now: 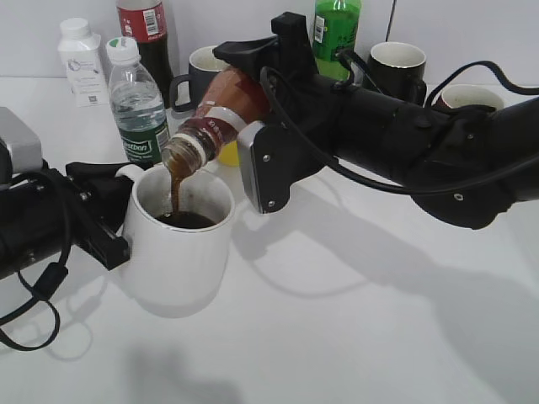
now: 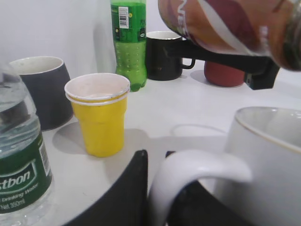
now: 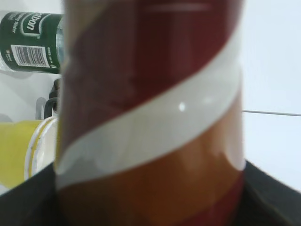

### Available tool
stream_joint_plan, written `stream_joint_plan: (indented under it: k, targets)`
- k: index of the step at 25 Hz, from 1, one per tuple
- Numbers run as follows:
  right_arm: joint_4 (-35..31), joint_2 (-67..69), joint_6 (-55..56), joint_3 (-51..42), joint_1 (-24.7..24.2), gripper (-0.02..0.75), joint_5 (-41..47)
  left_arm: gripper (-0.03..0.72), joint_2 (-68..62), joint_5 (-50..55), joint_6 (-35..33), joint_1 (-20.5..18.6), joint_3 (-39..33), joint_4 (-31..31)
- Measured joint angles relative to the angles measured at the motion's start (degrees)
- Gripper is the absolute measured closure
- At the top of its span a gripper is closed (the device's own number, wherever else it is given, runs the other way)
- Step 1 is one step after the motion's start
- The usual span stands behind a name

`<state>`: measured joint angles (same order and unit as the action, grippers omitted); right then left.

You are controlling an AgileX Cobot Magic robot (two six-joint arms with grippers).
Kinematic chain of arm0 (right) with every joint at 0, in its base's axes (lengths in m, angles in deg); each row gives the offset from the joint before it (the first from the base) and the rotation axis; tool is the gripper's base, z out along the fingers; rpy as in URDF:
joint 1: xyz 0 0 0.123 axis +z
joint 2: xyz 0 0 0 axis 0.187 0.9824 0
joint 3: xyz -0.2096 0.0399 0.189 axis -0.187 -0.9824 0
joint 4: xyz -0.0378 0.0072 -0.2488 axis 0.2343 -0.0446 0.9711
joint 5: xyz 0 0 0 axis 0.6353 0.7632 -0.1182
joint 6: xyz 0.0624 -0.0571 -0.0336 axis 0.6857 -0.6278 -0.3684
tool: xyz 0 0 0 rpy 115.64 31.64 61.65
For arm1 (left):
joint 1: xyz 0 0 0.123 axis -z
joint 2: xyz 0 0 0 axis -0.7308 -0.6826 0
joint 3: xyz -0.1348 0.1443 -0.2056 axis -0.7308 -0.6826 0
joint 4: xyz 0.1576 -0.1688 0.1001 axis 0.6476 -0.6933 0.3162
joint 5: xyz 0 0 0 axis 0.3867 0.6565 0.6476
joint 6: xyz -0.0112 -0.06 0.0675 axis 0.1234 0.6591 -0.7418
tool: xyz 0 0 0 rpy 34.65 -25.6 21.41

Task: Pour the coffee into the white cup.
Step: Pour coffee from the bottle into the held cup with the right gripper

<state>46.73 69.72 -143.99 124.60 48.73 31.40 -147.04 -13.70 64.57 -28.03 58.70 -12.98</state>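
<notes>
Right hand (image 1: pixel 244 118): yours grips the tilted coffee (image 1: pixel 221 114), pouring.
Left hand (image 1: pixel 114 206): yours pinches the white cup (image 1: pixel 181 248) handle.

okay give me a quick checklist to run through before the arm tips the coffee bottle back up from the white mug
1. Left gripper closed on the handle of the white mug: ok.
2. Right gripper holding the coffee bottle firmly: ok.
3. Bottle mouth over the mug opening, stream landing inside: ok.
4. Mug level below the rim: ok, the dark liquid sits well down.
5. Spills on the table: ok, none visible.
6. Coffee left in the bottle: cannot tell.
</notes>
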Motion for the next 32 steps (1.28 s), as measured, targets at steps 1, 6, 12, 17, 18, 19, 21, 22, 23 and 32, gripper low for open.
stream_joint_plan:
  k: [1, 6, 12, 17, 18, 19, 21, 22, 23, 32]
  targets:
    - [0.00, 0.00, 0.00, 0.00, 0.00, 0.210, 0.00, 0.606, 0.00, 0.00, 0.00, 0.00, 0.00, 0.00]
    - [0.00, 0.00, 0.00, 0.00, 0.00, 0.210, 0.00, 0.606, 0.00, 0.00, 0.00, 0.00, 0.00, 0.00]
    - [0.00, 0.00, 0.00, 0.00, 0.00, 0.210, 0.00, 0.606, 0.00, 0.00, 0.00, 0.00, 0.00, 0.00]
    - [0.00, 0.00, 0.00, 0.00, 0.00, 0.210, 0.00, 0.606, 0.00, 0.00, 0.00, 0.00, 0.00, 0.00]
    - [0.00, 0.00, 0.00, 0.00, 0.00, 0.210, 0.00, 0.606, 0.00, 0.00, 0.00, 0.00, 0.00, 0.00]
    - [0.00, 0.00, 0.00, 0.00, 0.00, 0.210, 0.00, 0.606, 0.00, 0.00, 0.00, 0.00, 0.00, 0.00]
    - [0.00, 0.00, 0.00, 0.00, 0.00, 0.210, 0.00, 0.608, 0.00, 0.06, 0.00, 0.00, 0.00, 0.00]
    - [0.00, 0.00, 0.00, 0.00, 0.00, 0.210, 0.00, 0.614, 0.00, 0.06, 0.00, 0.00, 0.00, 0.00]
    - [0.00, 0.00, 0.00, 0.00, 0.00, 0.210, -0.01, 0.619, 0.00, 0.06, -0.06, 0.00, 0.00, 0.00]
    - [0.00, 0.00, -0.01, 0.00, 0.00, 0.210, -0.45, 0.624, 0.00, 0.06, -0.17, 0.00, 0.00, 0.00]
